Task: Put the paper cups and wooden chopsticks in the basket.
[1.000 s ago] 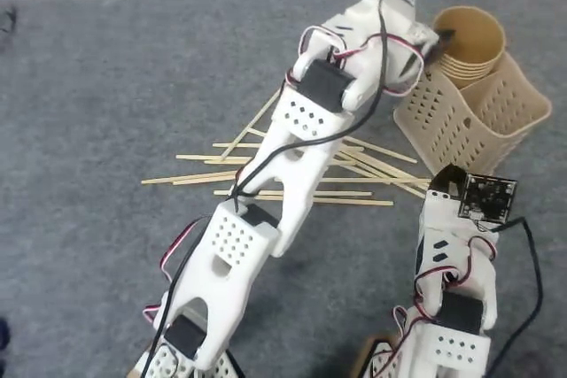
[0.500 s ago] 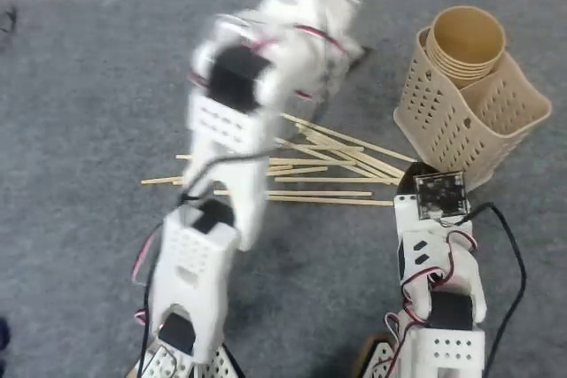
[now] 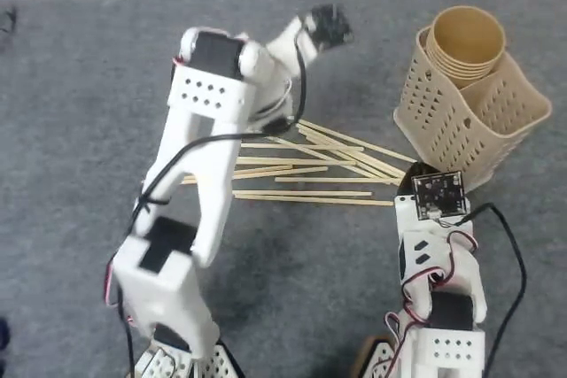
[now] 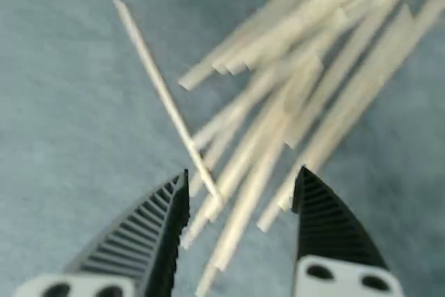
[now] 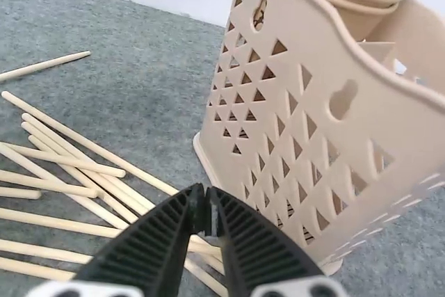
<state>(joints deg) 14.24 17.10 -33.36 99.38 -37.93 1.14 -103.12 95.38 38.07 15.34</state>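
- Left arm (image 3: 208,130), white plastic, has swung left away from the basket and now stands over the pile's left end.
- Basket (image 3: 496,126): beige, perforated, far right.
- Paper cups (image 3: 467,37): nested in its far compartment, mouths up.
- Wooden chopsticks (image 3: 310,170): slim round sticks scattered left of the basket, mostly lying left-right, some slanting toward it.
- Left gripper (image 4: 243,175): jaws spread wide, empty, above the sticks.
- Right gripper (image 5: 206,196): jaws closed, empty, near the basket's base.

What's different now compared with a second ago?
The left arm swung back from the beige perforated plastic basket; the left hand now hangs open over the scattered wooden chopsticks. The right hand, shut, shifted slightly towards them. The basket and its stack of tan paper cups stayed put.
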